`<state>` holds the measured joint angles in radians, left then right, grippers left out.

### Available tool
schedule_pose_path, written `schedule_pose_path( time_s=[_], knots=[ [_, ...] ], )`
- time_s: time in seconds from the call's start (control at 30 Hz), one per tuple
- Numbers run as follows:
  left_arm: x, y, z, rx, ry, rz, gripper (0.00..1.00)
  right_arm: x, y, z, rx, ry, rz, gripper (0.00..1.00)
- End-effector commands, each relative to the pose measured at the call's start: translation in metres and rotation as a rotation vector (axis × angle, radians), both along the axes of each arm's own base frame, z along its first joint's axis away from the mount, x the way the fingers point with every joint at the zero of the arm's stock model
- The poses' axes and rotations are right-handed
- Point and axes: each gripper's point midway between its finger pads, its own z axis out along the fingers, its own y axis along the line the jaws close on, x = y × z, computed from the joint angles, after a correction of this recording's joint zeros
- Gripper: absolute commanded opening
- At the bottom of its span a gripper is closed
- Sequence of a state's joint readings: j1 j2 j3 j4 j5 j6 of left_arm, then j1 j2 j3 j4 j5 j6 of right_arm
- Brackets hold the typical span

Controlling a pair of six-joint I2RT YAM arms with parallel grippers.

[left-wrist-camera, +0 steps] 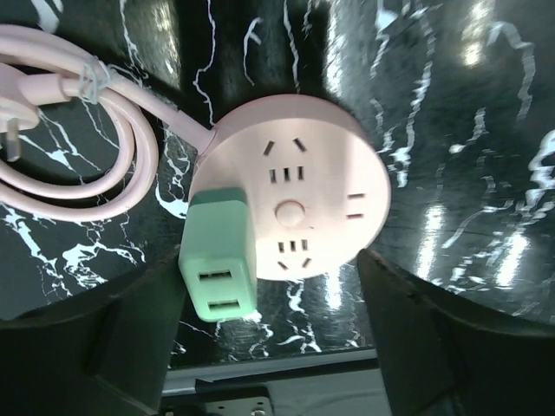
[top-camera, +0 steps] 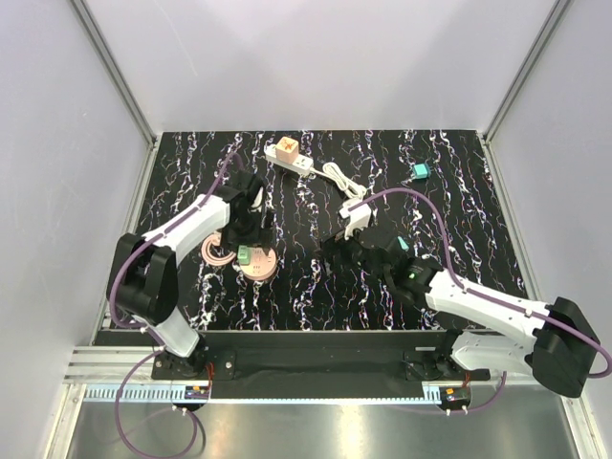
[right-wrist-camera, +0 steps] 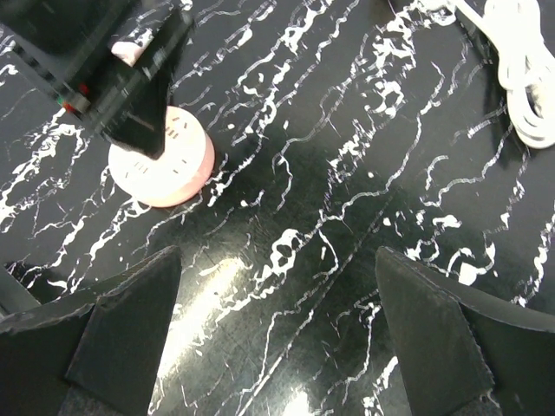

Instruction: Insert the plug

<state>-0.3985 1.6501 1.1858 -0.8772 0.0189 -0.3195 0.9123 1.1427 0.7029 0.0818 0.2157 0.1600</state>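
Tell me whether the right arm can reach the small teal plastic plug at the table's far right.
Probably yes: the right gripper is open and empty, and nothing covers the teal plug, which lies on bare table.

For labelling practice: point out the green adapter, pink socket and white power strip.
green adapter (left-wrist-camera: pixel 217 238), left wrist, plain face.
pink socket (left-wrist-camera: pixel 334 160), left wrist, top face.
white power strip (top-camera: pixel 300 164), top external, right end.

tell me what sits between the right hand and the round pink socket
Nothing but bare marbled tabletop between the right hand and the round pink socket, clearest in the right wrist view.
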Motion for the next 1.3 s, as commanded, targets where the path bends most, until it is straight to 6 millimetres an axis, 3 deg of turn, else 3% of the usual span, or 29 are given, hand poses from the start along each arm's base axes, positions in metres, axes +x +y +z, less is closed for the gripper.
schedule_pose_path(
  time_s=[0.0,0.13,0.17,0.23,0.27,0.37,0.4,0.43,0.53,0.57,0.6,0.63,0.67,0.7,0.73,0.8,0.83,0.87,0.9,0.93,0.97,1.03,1.07,1.13,1.27],
  knots=[
    [0.014,-0.009,0.045,-0.055,-0.109,-0.013,0.86,0.008,-0.003,0.030,0.058,0.004,-0.048,1.00],
    [0.026,-0.008,0.078,-0.063,-0.209,-0.027,0.99,0.026,-0.027,0.029,0.090,0.130,-0.212,1.00],
    [0.030,-0.010,0.096,-0.083,-0.262,-0.025,0.99,0.040,-0.046,0.029,0.106,0.164,-0.284,1.00],
    [0.035,-0.011,0.115,-0.105,-0.328,-0.041,0.99,0.044,-0.058,0.033,0.151,0.250,-0.326,1.00],
    [0.038,-0.012,0.134,-0.129,-0.402,-0.046,0.99,0.048,-0.068,0.034,0.159,0.270,-0.357,1.00],
    [0.042,-0.007,0.158,-0.135,-0.535,-0.075,0.99,0.071,-0.103,0.028,0.140,0.291,-0.461,0.99],
    [0.042,-0.007,0.161,-0.136,-0.559,-0.087,0.99,0.077,-0.111,0.031,0.121,0.298,-0.486,0.97],
    [0.041,-0.006,0.161,-0.135,-0.572,-0.096,0.99,0.091,-0.131,0.021,0.080,0.313,-0.548,0.95],
    [0.033,-0.010,0.157,-0.185,-0.577,-0.091,0.99,0.119,-0.168,0.027,0.033,0.296,-0.654,0.89],
    [0.028,-0.017,0.154,-0.234,-0.588,-0.111,0.99,0.131,-0.177,0.016,0.007,0.319,-0.680,0.87],
    [0.027,-0.018,0.152,-0.249,-0.602,-0.111,0.99,0.143,-0.183,0.025,0.013,0.307,-0.692,0.84],
    [0.026,-0.018,0.141,-0.253,-0.612,-0.109,0.99,0.158,-0.202,0.011,-0.025,0.332,-0.732,0.79],
    [0.024,-0.015,0.144,-0.253,-0.640,-0.107,0.99,0.166,-0.210,0.010,-0.035,0.335,-0.750,0.76],
    [0.023,-0.012,0.144,-0.243,-0.639,-0.101,0.99,0.181,-0.216,0.019,-0.036,0.309,-0.761,0.74],
    [0.022,-0.008,0.151,-0.230,-0.653,-0.090,0.99,0.192,-0.230,0.002,-0.082,0.335,-0.781,0.71],
    [0.020,-0.005,0.154,-0.230,-0.670,-0.082,0.99,0.215,-0.239,0.006,-0.105,0.306,-0.791,0.71],
    [0.020,-0.003,0.155,-0.224,-0.680,-0.070,0.99,0.225,-0.240,-0.014,-0.153,0.336,-0.770,0.73],
    [0.019,-0.002,0.157,-0.224,-0.689,-0.068,0.99,0.239,-0.244,-0.008,-0.147,0.320,-0.764,0.77],
    [0.018,-0.001,0.156,-0.220,-0.691,-0.070,0.99,0.246,-0.243,-0.013,-0.149,0.328,-0.746,0.78],
    [0.017,0.000,0.154,-0.217,-0.686,-0.074,0.99,0.255,-0.244,-0.032,-0.182,0.354,-0.737,0.79],
    [0.019,0.004,0.154,-0.196,-0.696,-0.061,0.99,0.264,-0.250,-0.027,-0.181,0.337,-0.751,0.81],
    [0.017,0.003,0.154,-0.199,-0.694,-0.065,0.99,0.273,-0.258,-0.045,-0.216,0.360,-0.767,0.82],
    [0.017,0.002,0.154,-0.202,-0.694,-0.070,0.99,0.280,-0.262,-0.044,-0.217,0.347,-0.772,0.82],
    [0.016,0.001,0.152,-0.199,-0.691,-0.081,0.99,0.287,-0.273,-0.061,-0.264,0.363,-0.780,0.80],
    [0.019,0.001,0.150,-0.189,-0.681,-0.079,0.99,0.310,-0.281,-0.074,-0.265,0.361,-0.795,0.70]
  ],
)
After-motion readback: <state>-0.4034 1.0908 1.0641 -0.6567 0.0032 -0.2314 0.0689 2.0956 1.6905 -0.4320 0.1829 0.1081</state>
